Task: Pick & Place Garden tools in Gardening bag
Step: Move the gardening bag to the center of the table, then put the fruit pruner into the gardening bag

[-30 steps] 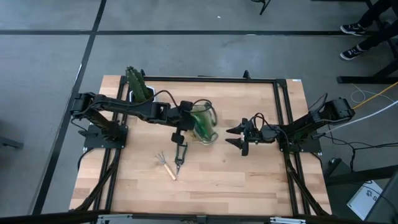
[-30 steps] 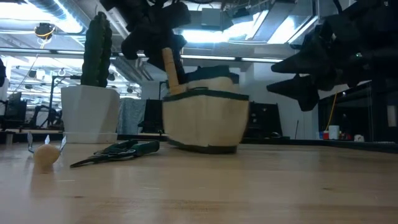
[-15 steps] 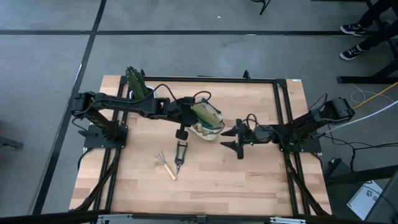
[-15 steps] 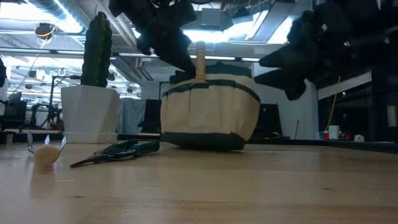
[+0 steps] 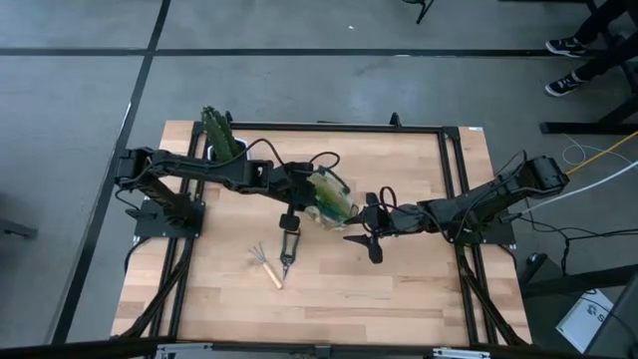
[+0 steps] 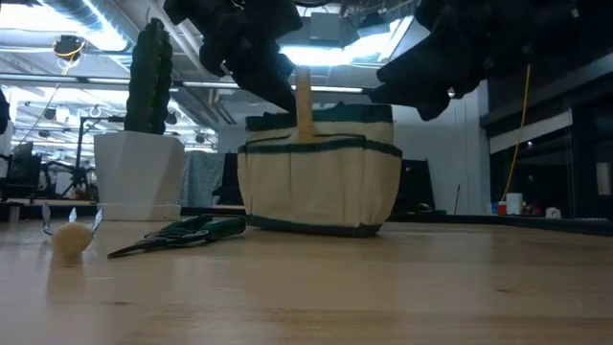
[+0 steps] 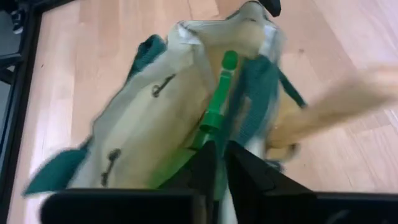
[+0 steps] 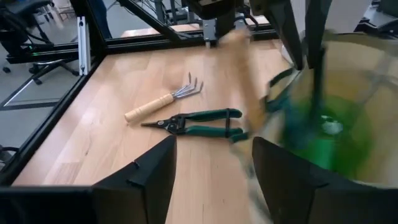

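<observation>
The tan gardening bag with green trim stands upright on its base mid-table. A wooden tool handle sticks up out of it, and something green shows inside. My left gripper is at the bag's left rim, shut on a green strip. My right gripper hovers open just right of the bag, with nothing between its fingers. The pruning shears and the claw rake lie flat on the table, nearer than the bag. My left gripper pinches a green strip at the bag's top edge between its two fingers; trim or loop handle, I cannot tell. The fingers slant down from the table's left. The bag stands upright with its base on the table.
A cactus-like plant in a white pot stands at the far left corner. A black frame runs around the table top. Bare wood lies open along the near side and on the right.
The bag has been turned and shifted a little on its base, still held at its rim by my left gripper, and the wooden handle now stands straight. My right gripper has risen and gone toward the table's left, closer to the bag.
</observation>
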Robot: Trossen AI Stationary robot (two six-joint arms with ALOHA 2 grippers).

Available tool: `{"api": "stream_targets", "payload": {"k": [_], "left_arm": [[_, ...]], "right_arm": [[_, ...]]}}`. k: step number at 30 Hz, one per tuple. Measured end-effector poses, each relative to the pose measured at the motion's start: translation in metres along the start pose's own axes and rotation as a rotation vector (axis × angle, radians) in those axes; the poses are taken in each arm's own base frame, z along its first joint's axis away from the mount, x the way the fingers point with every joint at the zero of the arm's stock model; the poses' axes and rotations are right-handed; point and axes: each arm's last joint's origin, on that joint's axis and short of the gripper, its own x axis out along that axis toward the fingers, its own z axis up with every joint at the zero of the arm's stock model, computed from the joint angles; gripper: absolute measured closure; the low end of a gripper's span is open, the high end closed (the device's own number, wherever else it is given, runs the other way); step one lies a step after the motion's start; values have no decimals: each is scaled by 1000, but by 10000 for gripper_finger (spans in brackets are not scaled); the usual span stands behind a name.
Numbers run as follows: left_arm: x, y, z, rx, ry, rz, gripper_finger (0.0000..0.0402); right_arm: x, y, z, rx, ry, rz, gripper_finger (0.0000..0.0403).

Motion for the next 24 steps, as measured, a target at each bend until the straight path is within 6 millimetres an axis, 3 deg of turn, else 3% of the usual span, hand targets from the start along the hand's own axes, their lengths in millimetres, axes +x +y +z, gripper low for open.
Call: {"api": "stream_targets", "payload": {"k": [11, 24], "left_arm": [[0, 1, 4, -62, -43, -6, 267], [-14, -6, 12, -111, -103, -10, 252]], "right_arm": [[0, 0, 0, 1, 4, 0, 196], [0, 2, -1, 27, 20, 56, 196]]}}
